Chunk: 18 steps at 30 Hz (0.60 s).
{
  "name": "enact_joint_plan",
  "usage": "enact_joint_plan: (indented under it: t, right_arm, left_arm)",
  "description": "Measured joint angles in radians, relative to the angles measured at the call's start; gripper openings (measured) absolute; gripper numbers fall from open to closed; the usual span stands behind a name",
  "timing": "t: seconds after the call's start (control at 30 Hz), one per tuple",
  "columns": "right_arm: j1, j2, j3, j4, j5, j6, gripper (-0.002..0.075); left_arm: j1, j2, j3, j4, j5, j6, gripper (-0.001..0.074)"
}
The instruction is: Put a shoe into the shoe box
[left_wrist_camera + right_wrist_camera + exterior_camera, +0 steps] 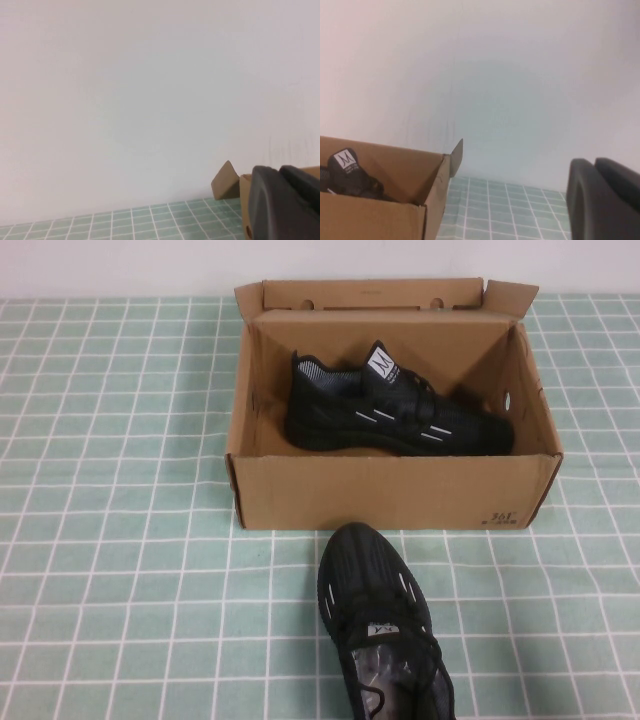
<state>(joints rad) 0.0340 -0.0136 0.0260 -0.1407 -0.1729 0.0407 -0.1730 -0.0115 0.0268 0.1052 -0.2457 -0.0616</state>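
Observation:
An open brown cardboard shoe box (390, 495) stands at the back middle of the table. One black shoe (400, 410) stands upright inside it, toe to the right. A second black shoe (385, 625) lies on the cloth just in front of the box, toe toward the box, heel cut off by the near edge. Neither arm shows in the high view. In the left wrist view my left gripper (279, 171) is shut and empty, with a box corner (226, 181) beyond it. In the right wrist view my right gripper (594, 162) is shut and empty, beside the box (380, 215) holding the shoe (347, 175).
A green cloth with a white grid (120, 540) covers the table. A plain white wall (120, 265) rises behind the box. The box's lid flaps (360, 292) stand up at the back.

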Motion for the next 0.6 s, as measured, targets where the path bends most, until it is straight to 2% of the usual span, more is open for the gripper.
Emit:
enact_joint_plan:
  t: [0.23,0.4,0.6]
  right_arm:
    - [0.000,0.000,0.000,0.000,-0.040,0.007,-0.0008]
    - [0.000,0.000,0.000,0.000,-0.219,0.020,-0.0008]
    - [0.000,0.000,0.000,0.066,-0.484,0.089,-0.0008]
  left_arm:
    - [0.000,0.000,0.000,0.000,-0.043,0.010,-0.0005]
    - [0.000,0.000,0.000,-0.016,-0.231,0.002,-0.0005]
    - [0.000,0.000,0.000,-0.136,-0.426,-0.038,-0.0005]
